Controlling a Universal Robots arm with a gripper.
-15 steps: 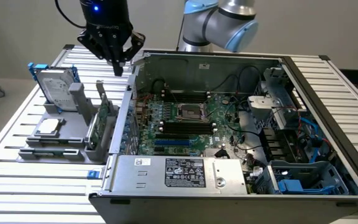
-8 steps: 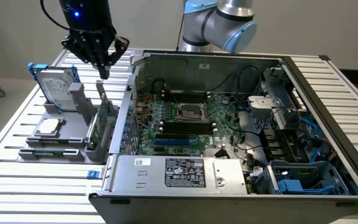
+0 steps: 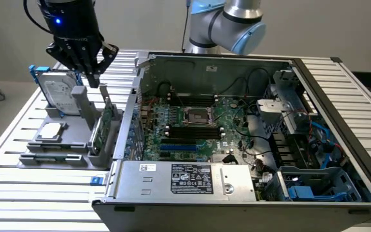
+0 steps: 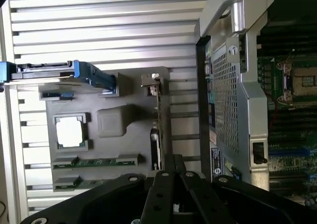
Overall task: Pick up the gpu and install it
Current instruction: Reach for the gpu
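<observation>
The gpu (image 3: 100, 126) stands on its long edge in a slot of the grey holder (image 3: 76, 162), green board with a silver bracket at its far end. In the wrist view the gpu (image 4: 159, 115) shows edge-on as a thin strip. My gripper (image 3: 94, 81) hangs above the card's near half with its black fingers shut and nothing between them. Seen from the wrist, the gripper (image 4: 171, 168) lines up over the card's edge. The open computer case (image 3: 148, 60) lies on the exterior view's right, its motherboard (image 3: 192, 130) exposed with blue card slots (image 3: 179, 145).
The holder (image 4: 119, 92) also carries a silver hard drive (image 3: 60, 96) in a blue frame (image 4: 59, 73), a processor (image 3: 51, 129) (image 4: 69, 133) and memory sticks (image 3: 50, 155) (image 4: 94, 162). The case wall (image 4: 233, 85) rises close beside the card. The slatted metal table (image 3: 37, 188) extends around.
</observation>
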